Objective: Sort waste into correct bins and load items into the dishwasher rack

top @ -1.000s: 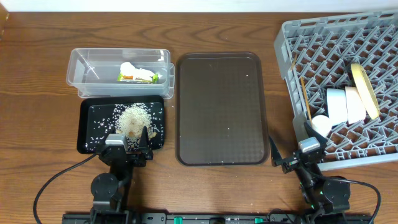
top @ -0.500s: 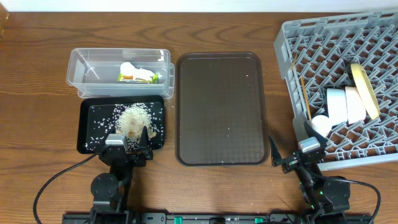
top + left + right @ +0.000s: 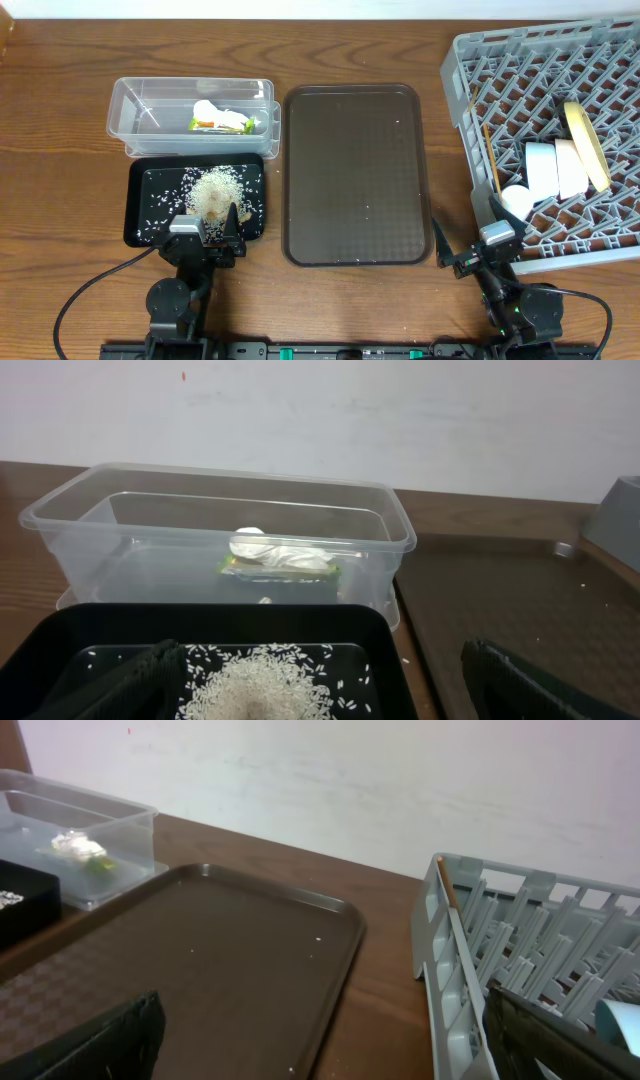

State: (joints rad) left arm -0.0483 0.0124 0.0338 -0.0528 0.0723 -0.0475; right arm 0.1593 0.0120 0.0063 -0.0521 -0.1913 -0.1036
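Observation:
The clear tub point(image 3: 150, 105) holds the green-and-orange wrapper point(image 3: 212, 124) and the white scrap point(image 3: 222, 114); both also show in the left wrist view, the wrapper point(image 3: 285, 571) under the scrap point(image 3: 272, 552). The rice heap point(image 3: 214, 190) lies in the black tray point(image 3: 145, 190). The grey rack point(image 3: 520, 70) holds the yellow-green plate point(image 3: 587, 145) on edge, two pale bowls point(image 3: 543, 170) point(image 3: 571, 168), the white cup point(image 3: 517, 200) and the chopsticks point(image 3: 490, 150). My left gripper point(image 3: 208, 224) is open and empty over the black tray's near edge. My right gripper point(image 3: 468, 237) is open and empty beside the rack's near-left corner.
The dark brown serving tray point(image 3: 355, 175) lies between the bins and the rack, with a few stray rice grains on it. It also shows in the right wrist view point(image 3: 200, 950), next to the rack wall point(image 3: 455, 970).

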